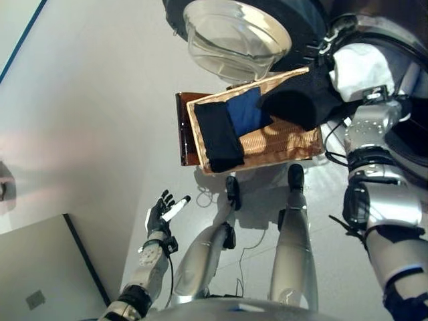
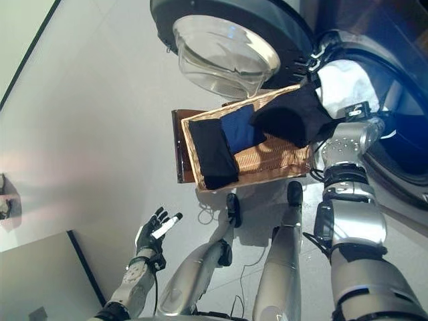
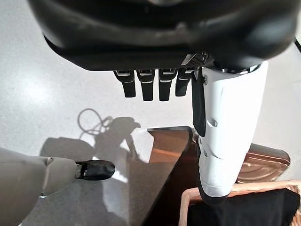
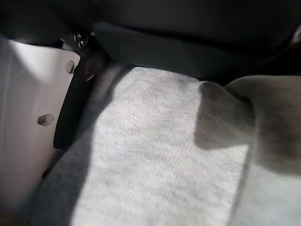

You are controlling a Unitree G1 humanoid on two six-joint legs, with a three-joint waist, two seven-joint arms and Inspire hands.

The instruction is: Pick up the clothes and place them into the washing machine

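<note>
At about one o'clock in the head views, the right arm reaches up to the washing machine's dark round opening (image 2: 401,134), its right hand (image 4: 42,108) buried in a white-grey knitted garment (image 1: 358,67); the right wrist view shows that cloth pressed close against the white thumb cover, but the fingers are hidden, so I cannot tell whether they grip it. A black garment (image 2: 291,117) hangs just below that hand, draping over the two o'clock corner of the woven tan rectangular basket (image 1: 287,144). Inside the basket lie a folded black cloth (image 1: 219,137) toward nine o'clock and a blue cloth (image 1: 246,110) beside it. The basket rests on a dark brown wooden stand (image 1: 182,130). The washer's clear glass door (image 1: 234,37) swings open at twelve o'clock. Down at seven o'clock the left hand (image 1: 160,215) hovers over the pale grey floor (image 1: 100,100), fingers straight and spread, holding nothing.
</note>
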